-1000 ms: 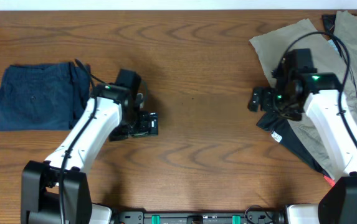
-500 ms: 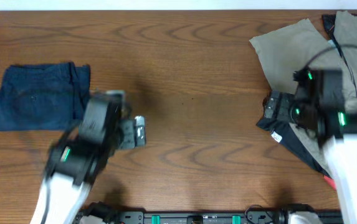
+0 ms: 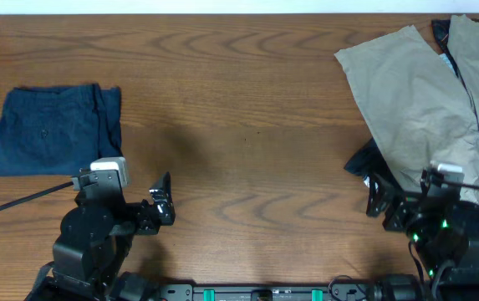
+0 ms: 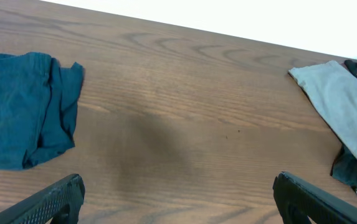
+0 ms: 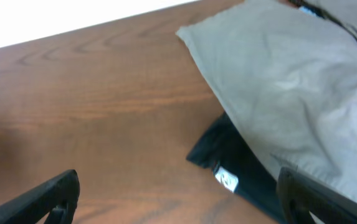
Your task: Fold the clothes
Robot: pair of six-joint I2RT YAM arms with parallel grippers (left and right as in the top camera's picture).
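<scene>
The dark navy shorts [image 3: 51, 130] lie folded in a compact rectangle at the table's left; they also show at the left edge of the left wrist view [image 4: 22, 106]. My left gripper [image 3: 158, 203] is open and empty, near the front edge, right of and below the shorts, apart from them. In the left wrist view its fingers [image 4: 177, 190] are spread wide over bare wood. My right gripper [image 3: 380, 197] is open and empty at the front right. Its fingers [image 5: 178, 186] are spread in the right wrist view.
Beige garments [image 3: 415, 92] lie piled at the back right, also in the right wrist view [image 5: 290, 81]. A dark cloth with a white label [image 5: 228, 174] sticks out from under them [image 3: 363, 159], just beyond my right gripper. Bare wooden table [image 3: 256, 117] lies between.
Both arms have pulled back toward the table's front edge. The left one left the shorts' right side, the right one left the beige pile. The shorts have not moved.
</scene>
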